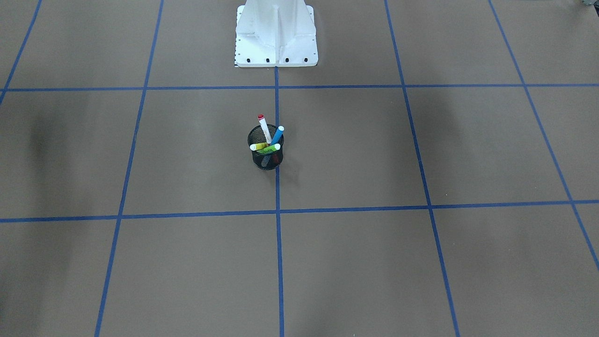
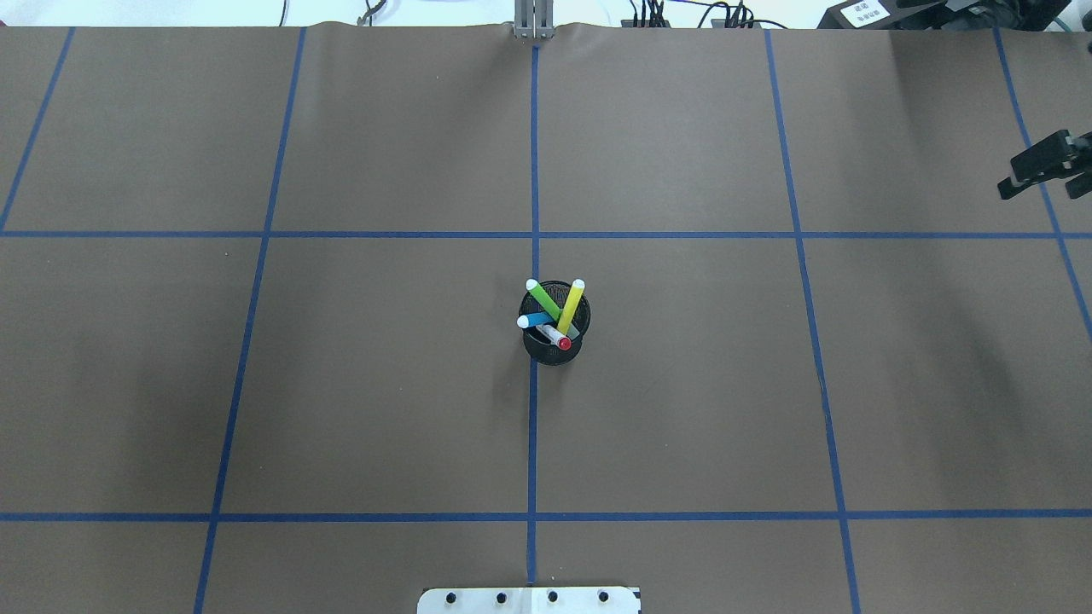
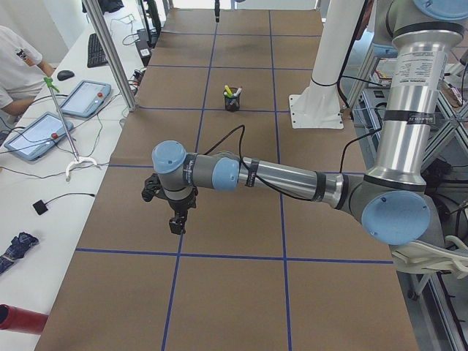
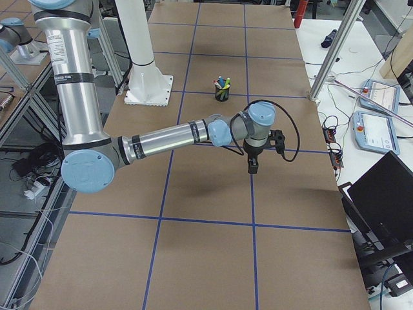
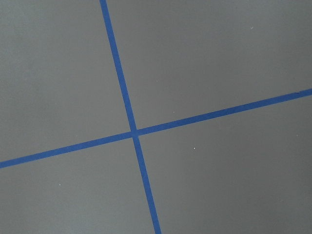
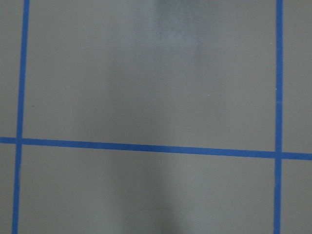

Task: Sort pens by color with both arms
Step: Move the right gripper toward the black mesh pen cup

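Four pens stand together in a black mesh cup (image 2: 553, 350) at the table's centre: blue (image 2: 534, 320), white with a red cap (image 2: 556, 336), light green (image 2: 543, 298) and yellow (image 2: 571, 305). In the front view they are the blue (image 1: 278, 134), red-capped (image 1: 264, 128), green (image 1: 270, 149) and yellow (image 1: 258, 146) pens. My left gripper (image 3: 176, 225) hangs over bare table far to the left of the cup. My right gripper (image 4: 252, 169) hangs far to its right, and part of it shows at the overhead view's edge (image 2: 1045, 166). Both are open.
The white pedestal base (image 1: 276, 40) stands behind the cup on the robot's side. Blue tape lines (image 2: 533, 170) divide the brown table into squares. Aluminium posts (image 4: 329, 58) and operator desks with tablets (image 3: 84, 99) line the far edge. A person (image 3: 18, 62) sits there.
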